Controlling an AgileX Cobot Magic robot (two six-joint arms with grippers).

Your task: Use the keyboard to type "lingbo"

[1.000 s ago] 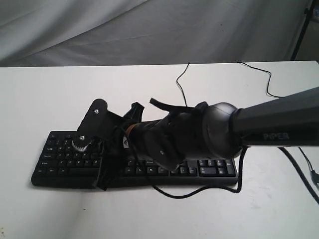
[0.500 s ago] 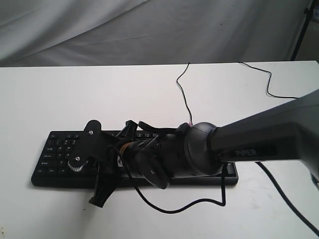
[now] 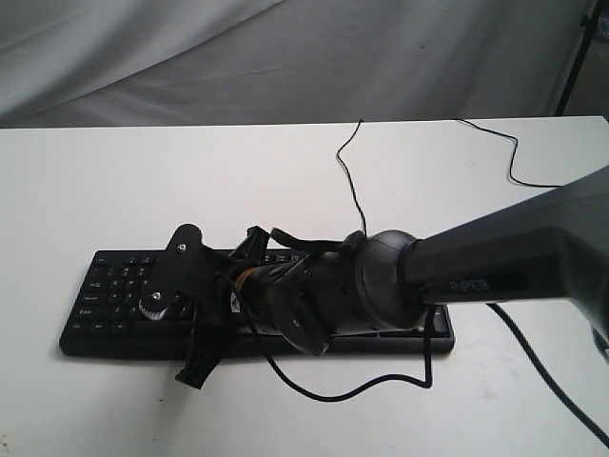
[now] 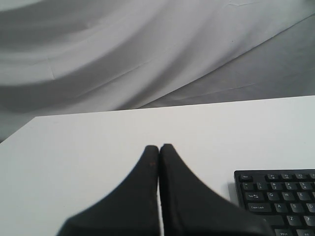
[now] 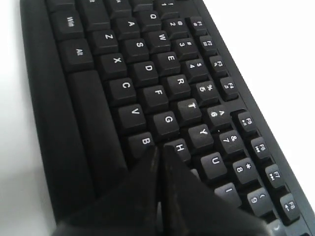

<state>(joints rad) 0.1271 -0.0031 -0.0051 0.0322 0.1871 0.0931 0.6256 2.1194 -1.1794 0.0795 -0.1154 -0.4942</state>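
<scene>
- We see the keyboard (image 3: pixel 107 303) lying flat on the white desk (image 3: pixel 114 190). It runs along the desk edge nearest the exterior camera and sits closer to that edge's left corner than to its right one.
- In that view the number pad is at the keyboard's right end, and much of the middle is hidden behind the right arm (image 3: pixel 504 257).
- We find the right end effector (image 5: pixel 158 148) with its two black fingers pressed together, holding nothing.
- In the right wrist view its tips sit over the letter keys, between B and H. We cannot tell whether they touch a key.
- In the exterior view the right end effector (image 3: pixel 196 369) points down, over the keyboard's letter keys.
- We see the left end effector (image 4: pixel 158 147) closed too, finger against finger and empty. It sits over bare desk, with a corner of the keyboard (image 4: pixel 278 196) just beside it.
- A thin black cable (image 3: pixel 347 167) runs from behind the arm toward the far edge of the desk.
- A grey cloth (image 3: pixel 285 57) hangs behind that far edge.
</scene>
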